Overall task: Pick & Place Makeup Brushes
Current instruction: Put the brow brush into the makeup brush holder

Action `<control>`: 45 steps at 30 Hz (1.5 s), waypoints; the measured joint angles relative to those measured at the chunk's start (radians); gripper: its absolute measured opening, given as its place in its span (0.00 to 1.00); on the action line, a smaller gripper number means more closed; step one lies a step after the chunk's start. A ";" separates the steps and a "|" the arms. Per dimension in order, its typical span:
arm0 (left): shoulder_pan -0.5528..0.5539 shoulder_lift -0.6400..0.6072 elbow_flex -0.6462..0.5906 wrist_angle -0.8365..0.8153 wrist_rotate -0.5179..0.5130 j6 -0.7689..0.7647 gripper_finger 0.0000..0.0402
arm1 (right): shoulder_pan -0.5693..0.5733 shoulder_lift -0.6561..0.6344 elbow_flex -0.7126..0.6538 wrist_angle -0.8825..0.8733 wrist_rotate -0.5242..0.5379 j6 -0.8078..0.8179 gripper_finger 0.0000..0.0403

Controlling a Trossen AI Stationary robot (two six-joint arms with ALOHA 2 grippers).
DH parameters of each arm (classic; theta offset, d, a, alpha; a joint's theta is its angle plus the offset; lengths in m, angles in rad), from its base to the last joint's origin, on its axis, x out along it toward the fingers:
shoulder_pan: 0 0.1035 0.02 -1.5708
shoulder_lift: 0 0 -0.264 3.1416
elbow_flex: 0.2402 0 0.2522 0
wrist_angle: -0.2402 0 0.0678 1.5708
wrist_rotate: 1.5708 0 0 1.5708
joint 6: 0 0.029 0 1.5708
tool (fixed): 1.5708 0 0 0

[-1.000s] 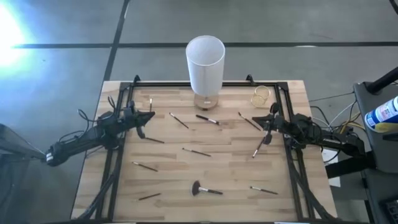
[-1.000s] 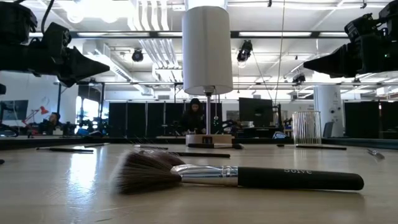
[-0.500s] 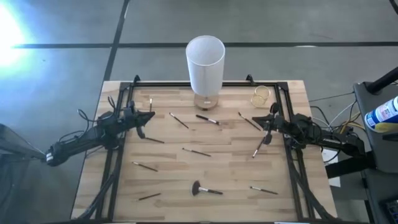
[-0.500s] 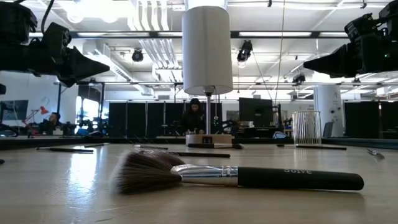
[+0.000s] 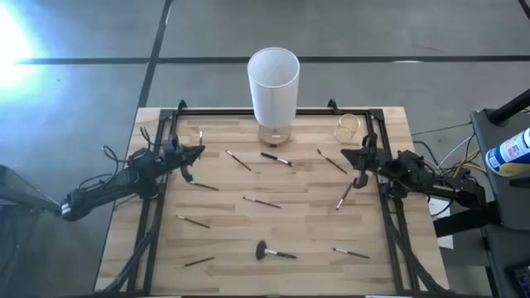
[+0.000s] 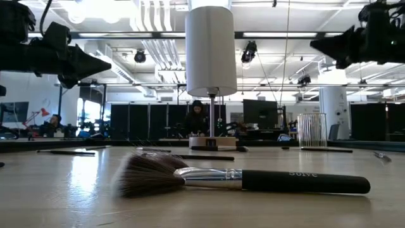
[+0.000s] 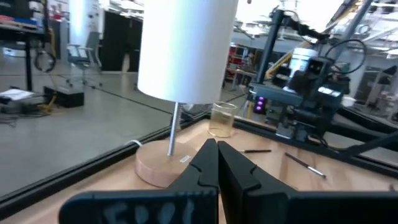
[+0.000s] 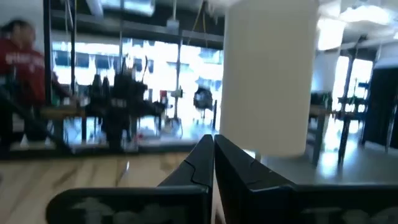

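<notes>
Makeup brushes [image 5: 262, 202] lie scattered flat on the wooden table [image 5: 224, 240], none touching either gripper. The fluffy-headed brush [image 5: 273, 252] lies near the front edge, well apart from both arms; in the low view it fills the foreground [image 6: 240, 179]. One thin brush [image 5: 344, 197] lies just below the right gripper [image 5: 358, 159], which hovers at the table's right side with fingers pressed together. The left gripper [image 5: 197, 151], likewise closed and empty, hovers at the left side, near a brush [image 5: 200, 136]. A white lamp [image 5: 274, 87] and a clear cup [image 5: 348, 127] stand at the far edge.
</notes>
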 joint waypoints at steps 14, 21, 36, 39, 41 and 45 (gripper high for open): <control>0.000 0.111 -0.003 0.041 0.027 -0.028 0.00 | -0.001 0.245 0.119 -0.052 0.083 0.103 0.02; 0.000 0.149 -0.003 0.077 0.077 0.008 0.00 | 0.000 0.521 0.252 -0.224 0.138 0.274 0.02; 0.000 0.193 -0.004 0.201 0.114 -0.006 0.00 | -0.017 0.961 0.563 -0.584 0.265 0.510 0.11; 0.000 0.207 -0.005 0.211 0.115 0.015 0.00 | -0.046 1.049 0.622 -0.640 0.263 0.576 0.18; 0.001 0.212 -0.005 0.221 0.114 0.027 0.00 | -0.066 1.109 0.658 -0.660 0.243 0.591 0.23; 0.001 0.220 -0.005 0.228 0.115 0.053 0.00 | -0.114 1.226 0.725 -0.701 0.146 0.597 0.30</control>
